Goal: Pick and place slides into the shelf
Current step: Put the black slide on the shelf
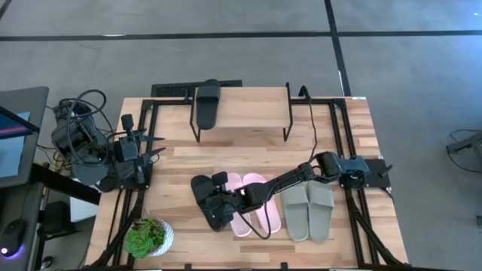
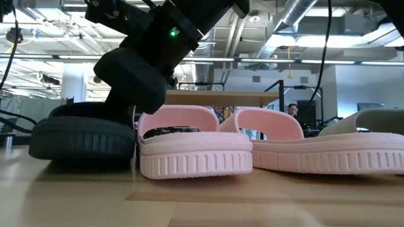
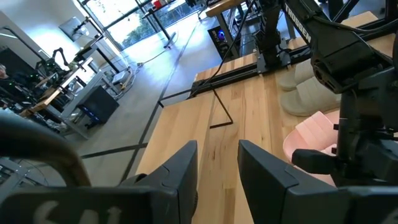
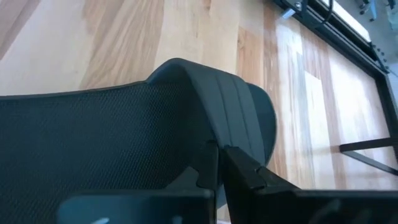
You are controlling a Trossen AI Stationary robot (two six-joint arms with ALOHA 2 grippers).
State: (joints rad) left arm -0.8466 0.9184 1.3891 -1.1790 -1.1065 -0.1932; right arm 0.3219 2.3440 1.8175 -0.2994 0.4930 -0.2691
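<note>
Black slide (image 1: 208, 202) flat, long axis front-back, right end effector (image 1: 218, 188) clamping strap.

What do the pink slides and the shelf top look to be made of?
The pink slides look like soft moulded foam or rubber, matte, with a ribbed sole edge; the exact compound is unclear. The shelf top looks like light unpainted wood with visible grain, on thin black legs, probably metal.

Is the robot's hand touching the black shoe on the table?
Touching. The right wrist view shows the right hand pinched on the black slide's strap, no gap between them.
</note>
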